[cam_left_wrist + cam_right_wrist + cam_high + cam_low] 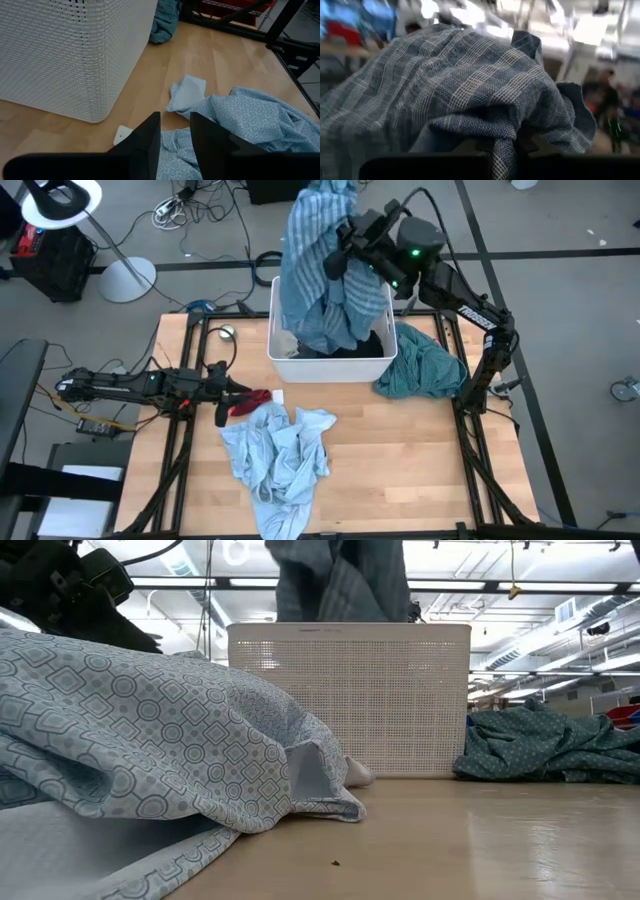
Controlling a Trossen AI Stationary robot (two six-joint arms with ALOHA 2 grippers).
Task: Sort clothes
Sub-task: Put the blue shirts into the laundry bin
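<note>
A blue-grey plaid garment (315, 270) hangs high over the white bin (385, 310), its lower end reaching into the bin; my right gripper (342, 258) is shut on it. Dark clothes (352, 350) lie in the bin. A light blue patterned garment (275, 455) is crumpled on the table near the middle. A teal garment (420, 370) lies against the bin's right side. A small red garment (255, 397) lies by my left gripper (175, 135), which stands open low at the table's left, nothing between its fingers. My right gripper pinches a bunched fold of the plaid garment (502, 145) between its two fingers, which point about level. Cloth drapes over the fingers and hides the exact place. The garment hangs slack below the hold (340, 580), its bottom down inside the bin.
A small white tag (122, 134) lies on the table in front of the bin's wall (65, 60). Bare wood shows at the near right of the table (420, 470). The table's black frame rails (190, 330) run along its edges.
</note>
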